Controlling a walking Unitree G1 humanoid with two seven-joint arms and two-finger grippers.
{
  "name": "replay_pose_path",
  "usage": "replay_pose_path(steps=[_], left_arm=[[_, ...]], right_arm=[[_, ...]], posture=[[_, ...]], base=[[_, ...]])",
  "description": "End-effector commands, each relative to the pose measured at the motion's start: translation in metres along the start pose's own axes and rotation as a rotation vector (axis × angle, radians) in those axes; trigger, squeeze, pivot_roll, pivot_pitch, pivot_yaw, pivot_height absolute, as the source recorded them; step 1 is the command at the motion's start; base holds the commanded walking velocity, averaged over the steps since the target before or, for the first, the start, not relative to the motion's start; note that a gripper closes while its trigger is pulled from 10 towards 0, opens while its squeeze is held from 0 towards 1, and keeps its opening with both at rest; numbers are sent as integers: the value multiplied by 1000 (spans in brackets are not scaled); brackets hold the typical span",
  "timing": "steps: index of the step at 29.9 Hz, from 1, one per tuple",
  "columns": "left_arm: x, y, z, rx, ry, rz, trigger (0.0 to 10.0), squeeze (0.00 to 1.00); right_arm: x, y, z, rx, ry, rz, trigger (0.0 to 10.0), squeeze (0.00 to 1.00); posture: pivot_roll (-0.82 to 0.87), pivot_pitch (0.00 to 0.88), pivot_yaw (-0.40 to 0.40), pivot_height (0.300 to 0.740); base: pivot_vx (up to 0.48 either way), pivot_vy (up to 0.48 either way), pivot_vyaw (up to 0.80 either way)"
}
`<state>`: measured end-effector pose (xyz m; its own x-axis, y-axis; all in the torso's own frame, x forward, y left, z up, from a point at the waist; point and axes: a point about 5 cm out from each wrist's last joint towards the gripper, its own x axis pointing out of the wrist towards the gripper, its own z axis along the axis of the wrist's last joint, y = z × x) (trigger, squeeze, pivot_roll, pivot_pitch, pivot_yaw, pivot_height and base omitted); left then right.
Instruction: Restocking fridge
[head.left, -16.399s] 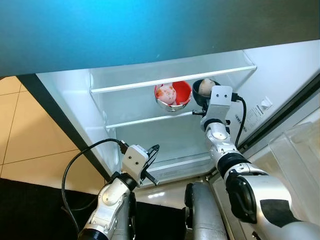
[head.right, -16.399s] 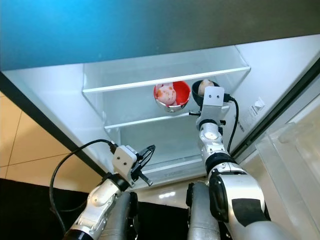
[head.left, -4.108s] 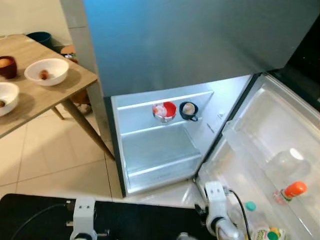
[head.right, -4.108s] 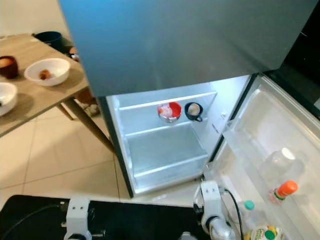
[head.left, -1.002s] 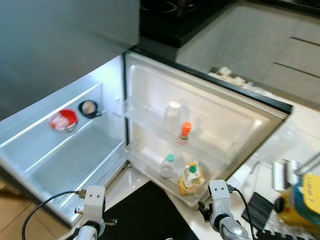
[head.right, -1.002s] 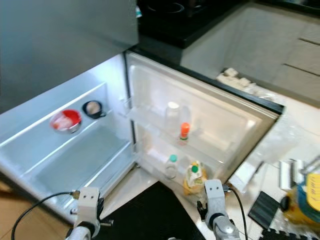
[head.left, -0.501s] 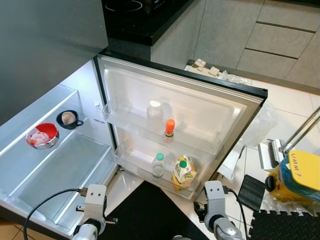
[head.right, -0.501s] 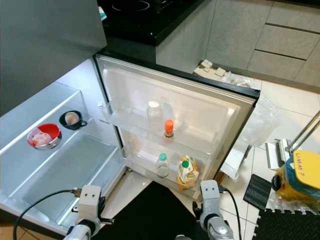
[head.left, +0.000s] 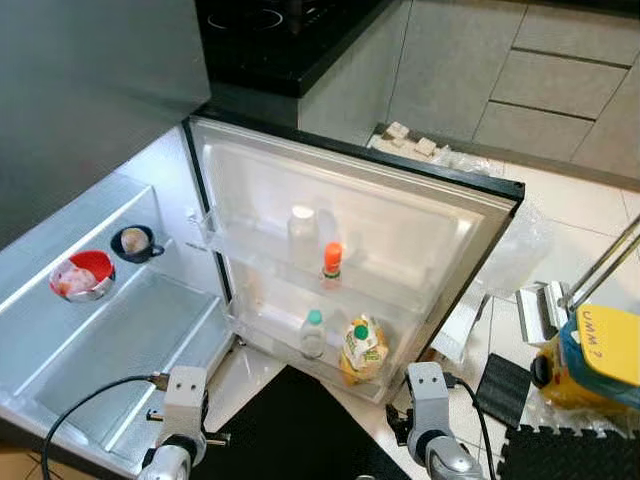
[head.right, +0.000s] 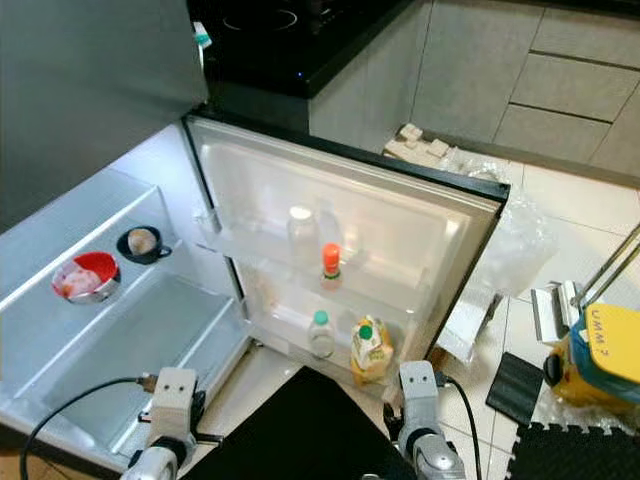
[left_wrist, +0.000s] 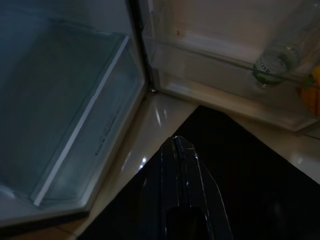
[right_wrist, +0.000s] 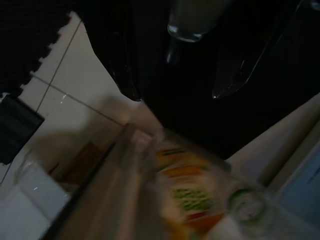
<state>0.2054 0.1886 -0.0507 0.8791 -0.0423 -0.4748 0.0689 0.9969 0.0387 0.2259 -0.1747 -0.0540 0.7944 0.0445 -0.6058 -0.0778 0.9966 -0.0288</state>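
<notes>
The fridge stands open, its door (head.left: 470, 240) swung out to my right. On a glass shelf (head.left: 150, 320) inside sit a red bowl (head.left: 75, 278) and a black cup (head.left: 134, 242) with something pale in it. The door racks hold a clear bottle (head.left: 302, 222), an orange-capped bottle (head.left: 332, 260), a green-capped bottle (head.left: 312, 333) and a yellow pouch (head.left: 362, 350). Both arms hang low by my body. My left gripper (left_wrist: 176, 142) is shut and empty over the floor by the fridge's bottom corner. My right gripper (right_wrist: 180, 85) is open and empty, near the yellow pouch (right_wrist: 190, 200).
A yellow and blue machine (head.left: 592, 360) stands on the tiles at the right, with a black foam mat (head.left: 565, 455) and a dark pad (head.left: 497, 388) near it. Crumpled plastic (head.left: 520, 245) lies behind the door. Grey cabinets (head.left: 520, 80) and a black cooktop (head.left: 270, 25) lie beyond.
The camera has turned right, from the fridge's inside toward its door, and has nearly settled. Both arms stay hanging low, and nothing in the fridge has moved.
</notes>
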Motion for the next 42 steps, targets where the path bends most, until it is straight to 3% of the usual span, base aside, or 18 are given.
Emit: replay_pose_path(steps=[1, 10, 18, 22, 28, 32, 37, 41, 42], left_arm=[[-1, -6, -5, -16, 17, -5, 10000, 0], [0, -10, -2, -14, 5, -12, 10000, 0], [4, -14, 6, 23, -30, -61, 10000, 0], [5, -16, 7, 29, -32, -74, 10000, 0], [4, -17, 4, -31, -27, -26, 10000, 0], [4, -20, 5, -19, -44, -45, 10000, 0], [3, -21, 11, -17, -98, -67, 10000, 0], [0, -25, 11, 14, -119, -121, 10000, 0], [-2, -27, 10, 60, -130, -164, 10000, 0]], right_arm=[[-4, -6, -8, 0, 21, -17, 10000, 0], [-6, -12, -9, -23, 16, -15, 10000, 0], [-2, -8, -1, -45, -3, 8, 10000, 0], [-1, -8, 2, -49, -13, 12, 10000, 0], [-2, -13, 3, -62, -15, 10, 10000, 0], [-1, -15, 7, -57, -40, 18, 10000, 0], [0, -12, 14, -65, -73, 80, 10000, 0], [1, -5, 18, -88, -86, 195, 10000, 0], [0, 0, 21, -103, -103, 293, 10000, 0]], posture=[[-133, 90, 3, 740], [-143, 89, -4, 740], [-149, 75, -14, 740], [-153, 71, -16, 740], [-156, 69, -24, 740], [-157, 72, -36, 740], [-158, 75, -42, 740], [-158, 82, -49, 740], [-158, 93, -50, 740]], base=[[0, 0, 0], [0, 0, 0], [0, 0, 0], [0, -435, 0], [0, -80, 0], [0, 0, 0], [0, 0, 0], [0, 0, 0], [0, 0, 0]])
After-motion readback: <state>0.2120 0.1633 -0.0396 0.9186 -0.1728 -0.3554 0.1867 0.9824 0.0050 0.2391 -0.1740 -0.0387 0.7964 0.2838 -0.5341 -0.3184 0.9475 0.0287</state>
